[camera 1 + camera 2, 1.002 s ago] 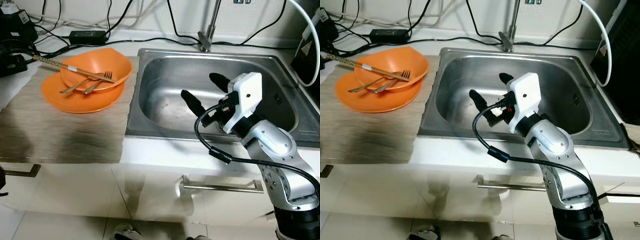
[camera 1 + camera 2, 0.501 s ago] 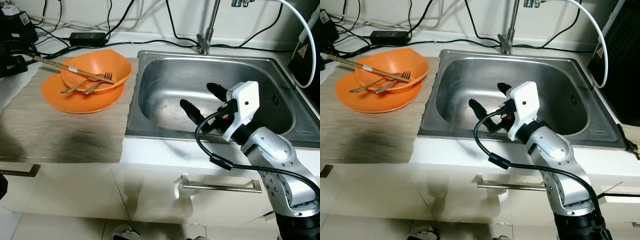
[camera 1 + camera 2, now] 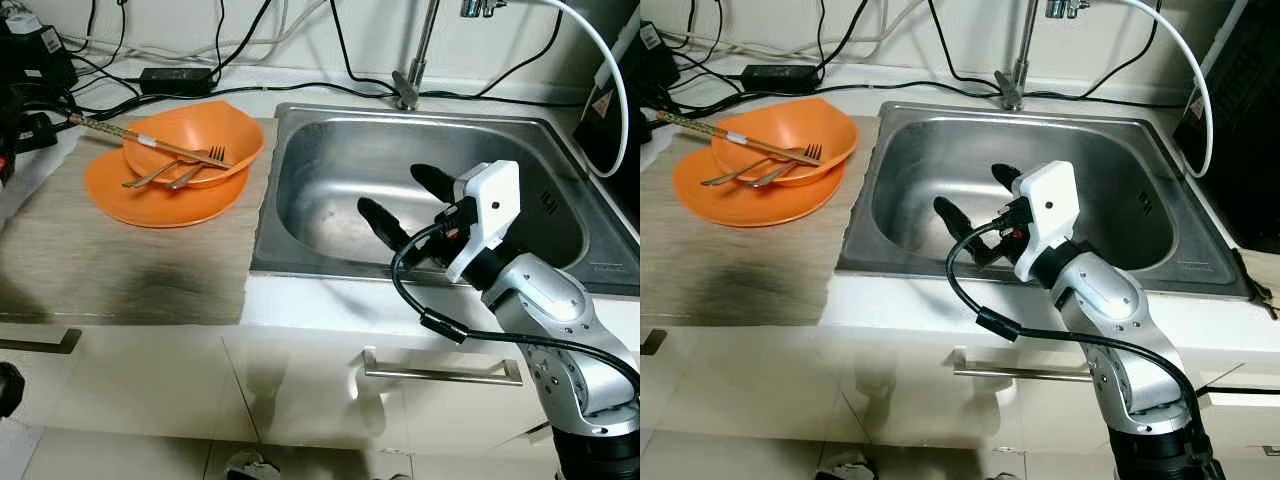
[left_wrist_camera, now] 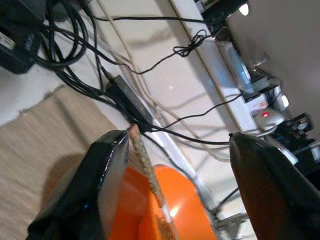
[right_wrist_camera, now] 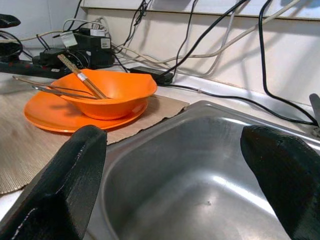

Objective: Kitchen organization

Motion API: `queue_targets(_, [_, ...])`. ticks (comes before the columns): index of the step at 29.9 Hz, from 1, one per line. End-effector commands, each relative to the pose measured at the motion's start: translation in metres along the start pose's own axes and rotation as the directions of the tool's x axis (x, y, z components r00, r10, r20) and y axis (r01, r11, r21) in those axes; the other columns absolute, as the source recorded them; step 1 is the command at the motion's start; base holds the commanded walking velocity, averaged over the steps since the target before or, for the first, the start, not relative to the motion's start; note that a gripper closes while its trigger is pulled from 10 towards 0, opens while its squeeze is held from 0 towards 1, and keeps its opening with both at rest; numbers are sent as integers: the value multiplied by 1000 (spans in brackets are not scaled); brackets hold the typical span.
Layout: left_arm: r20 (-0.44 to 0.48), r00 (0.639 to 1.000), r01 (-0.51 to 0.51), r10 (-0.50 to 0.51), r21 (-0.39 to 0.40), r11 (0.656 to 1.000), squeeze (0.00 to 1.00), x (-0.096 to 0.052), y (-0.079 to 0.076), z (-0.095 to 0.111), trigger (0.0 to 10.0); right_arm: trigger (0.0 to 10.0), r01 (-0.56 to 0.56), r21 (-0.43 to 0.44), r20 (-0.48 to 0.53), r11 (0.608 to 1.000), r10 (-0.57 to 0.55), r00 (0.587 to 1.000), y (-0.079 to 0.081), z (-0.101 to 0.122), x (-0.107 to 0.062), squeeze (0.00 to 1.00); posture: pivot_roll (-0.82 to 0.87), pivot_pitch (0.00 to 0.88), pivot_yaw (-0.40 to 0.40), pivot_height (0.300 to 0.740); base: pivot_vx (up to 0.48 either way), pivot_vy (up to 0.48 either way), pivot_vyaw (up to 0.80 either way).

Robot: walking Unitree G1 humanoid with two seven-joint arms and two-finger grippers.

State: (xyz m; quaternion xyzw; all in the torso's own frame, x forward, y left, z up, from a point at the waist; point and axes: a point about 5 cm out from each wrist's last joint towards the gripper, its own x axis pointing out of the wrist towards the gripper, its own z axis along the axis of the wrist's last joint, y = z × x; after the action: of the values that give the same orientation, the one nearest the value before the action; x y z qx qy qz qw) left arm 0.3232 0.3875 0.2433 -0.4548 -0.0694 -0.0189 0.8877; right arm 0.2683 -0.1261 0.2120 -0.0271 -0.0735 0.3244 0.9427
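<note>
We record the right pincer point(image 3: 403, 200) held over the stainless steel sink basin point(image 3: 330, 160), its two black fingers spread wide with nothing between them. On the worktop beside the sink, a woven tan mat point(image 3: 120, 260) carries a flat orange plate point(image 3: 140, 205), and an orange bowl point(image 3: 215, 125) sits on that plate. A fork point(image 3: 200, 165), a spoon and a pair of wooden chopsticks point(image 3: 110, 128) rest in the bowl. We see the left pincer point(image 4: 175, 195) spread open, empty, near the chopsticks' end. Black cables point(image 3: 230, 80) run along the wall.
</note>
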Motion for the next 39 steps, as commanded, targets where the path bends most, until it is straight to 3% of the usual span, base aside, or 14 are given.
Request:
queue_targets(1, [11,1000,15,-14,-47,999,1000,1,-2,1,10000,10000,-17,-4,9,1000,17,1000,1,4,-1,0,7,21,20,740,0,0,0])
queue_targets(12, [8,1000,-3,4,-139,990,1000,5,4,-17,10000,10000,-19,-4,8,1000,19,1000,1,5,-1,0,-4,24,21,740,0,0,0])
queue_targets(23, [4,1000,-28,29,-140,990,1000,13,3,-31,10000,10000,-36,-1,5,999,36,999,2,6,-1,0,-11,29,14,740,0,0,0])
queue_targets(34, [-7,1000,-18,17,-96,995,1000,39,-19,-54,10000,10000,-52,-7,11,999,52,999,5,10,4,0,-45,48,13,740,0,0,0])
queue_targets(35, [-9,1000,-17,16,-97,995,945,40,-21,-56,10000,10000,-52,-7,11,999,52,999,5,10,3,0,-47,49,14,740,0,0,0])
queue_targets(38, [-13,1000,-14,13,-93,996,263,44,-25,-60,10000,10000,-50,-8,8,999,50,999,4,11,2,0,-57,51,13,740,0,0,0])
queue_targets(39, [-13,1000,-14,13,-93,996,263,44,-25,-60,10000,10000,-50,-8,8,999,50,999,4,11,2,0,-57,51,13,740,0,0,0])
